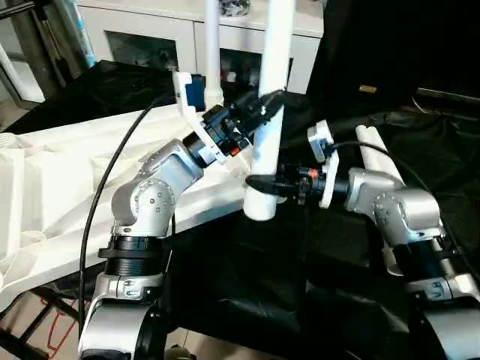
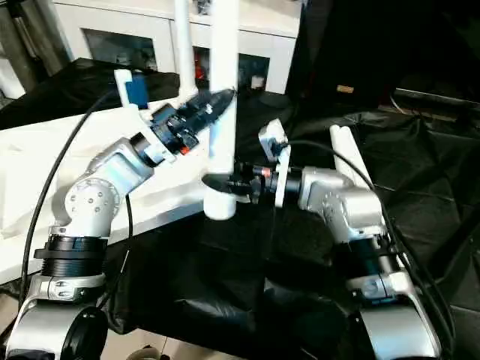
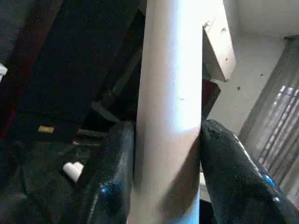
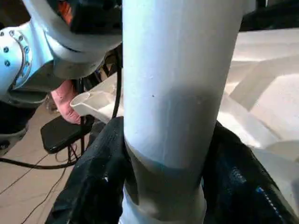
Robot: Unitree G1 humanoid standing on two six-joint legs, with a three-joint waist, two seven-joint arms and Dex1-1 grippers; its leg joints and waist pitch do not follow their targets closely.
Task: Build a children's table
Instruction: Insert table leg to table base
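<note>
Both grippers are clamped on one leg (image 1: 268, 112), held near upright above the near corner of the top (image 1: 67, 187). The left gripper (image 1: 262, 109) grips the leg partway up, its fingers (image 3: 117, 163) pressed against either side of the tube. The right gripper (image 1: 264, 184) is closed on the same leg just above its lower end, where the ridged end begins; its fingers (image 4: 100, 182) flank the tube there.

The top lies underside up across the bench (image 1: 247, 300), its ribs visible, its near corner just beside the leg's lower end. A second leg (image 1: 212, 52) already stands upright at the top's far edge. Further legs (image 1: 382, 161) lie on the black cloth at the right, behind the right arm.

Assessment: the leg is a hollow, smooth plastic tube, judged light and stiff but slippery under hard pads; it may rotate or slide if pushed axially. The two-point hold, one low and one higher, suits steering the ridged end into a corner socket. The top is broad and light, so it could shift under insertion force.
</note>
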